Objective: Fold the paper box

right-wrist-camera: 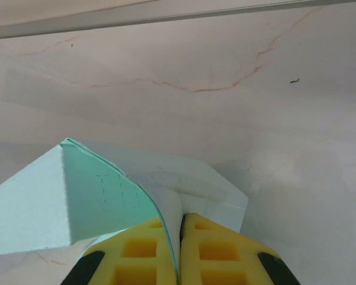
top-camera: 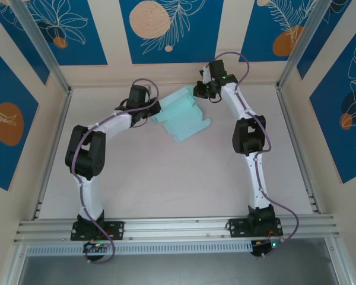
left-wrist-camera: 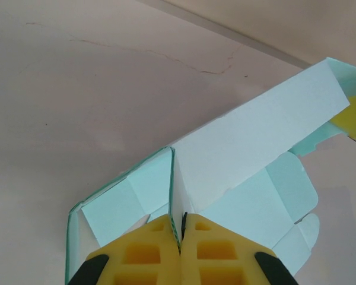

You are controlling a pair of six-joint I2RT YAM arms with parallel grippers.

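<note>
Paper box (top-camera: 181, 116) sits at the far middle of the table (top-camera: 166, 184), partly raised, not yet closed up.

Left gripper (left-wrist-camera: 181, 234): yellow pads pressed together on a thin upright edge of card at the box's left end. No gap between them apart from the sheet.

Right gripper (right-wrist-camera: 180, 228): likewise clamped on a card edge, at the box's far-right end.

The box therefore lies straight ahead of both sets of jaws, stretched between them. Its long axis runs diagonally, from left and nearer to right and farther. One long panel stands tilted up along that line.

The rounded flaps (left-wrist-camera: 288, 190) lie loose and low on the near-right side of that line, held by neither grip.

Nearness: each arm has one end, so neither is nearer to the box as a whole. The loose flaps look slightly closer to my right side, though I cannot be sure.

Judgement: the coming fold hinges along this diagonal. With both jaws committed, one would have to let go to reach the flaps.
</note>
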